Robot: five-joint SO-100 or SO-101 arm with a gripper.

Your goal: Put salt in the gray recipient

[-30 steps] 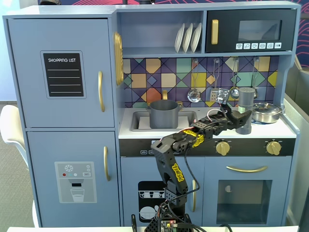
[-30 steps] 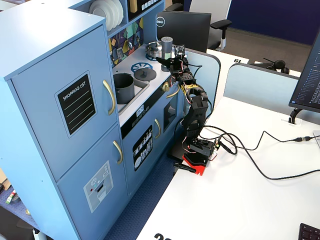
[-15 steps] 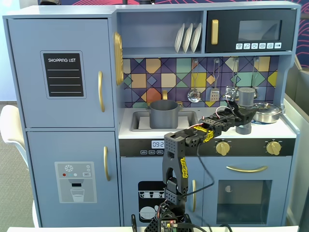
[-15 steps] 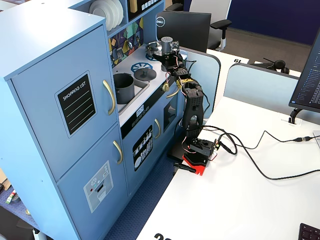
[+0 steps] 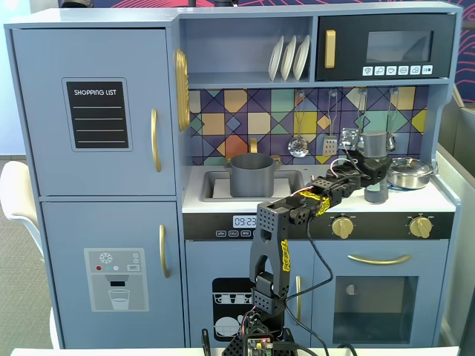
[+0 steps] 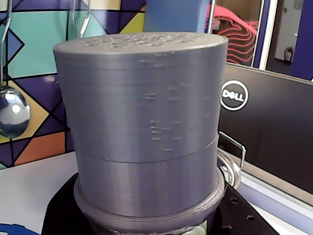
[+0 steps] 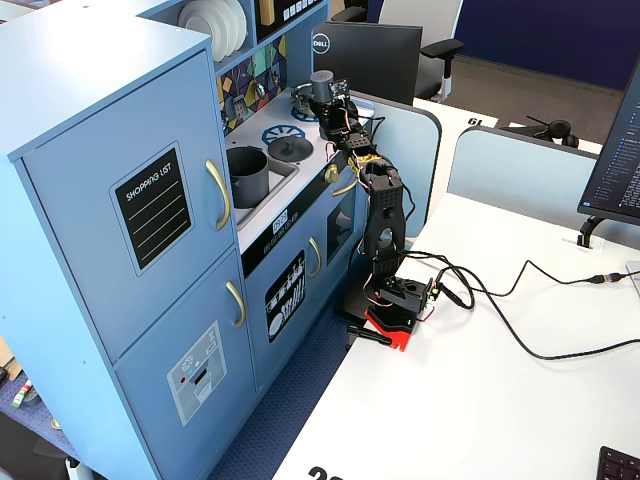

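Note:
The salt (image 5: 375,152) is a tall gray cylinder with a perforated top, standing upright at the right end of the toy kitchen counter. My gripper (image 5: 375,172) is shut on its middle. In the wrist view the salt (image 6: 142,122) fills the frame, with black fingers (image 6: 61,210) pressed against both sides of its lower part. The side fixed view has the salt (image 7: 322,84) held by the gripper (image 7: 326,102) over the stove. The gray recipient (image 5: 252,174), a dark-gray pot, sits in the sink to the left, also visible as the pot (image 7: 247,172).
A shiny silver pan (image 5: 410,172) sits just right of the shaker. A flat gray lid (image 7: 290,149) lies on the stove between sink and shaker. Ladles and utensils (image 5: 298,144) hang on the tiled back wall above the counter.
The arm stretched right toward the shaker and the fingers came around it. The shaker now stands slightly higher in the front fixed view.

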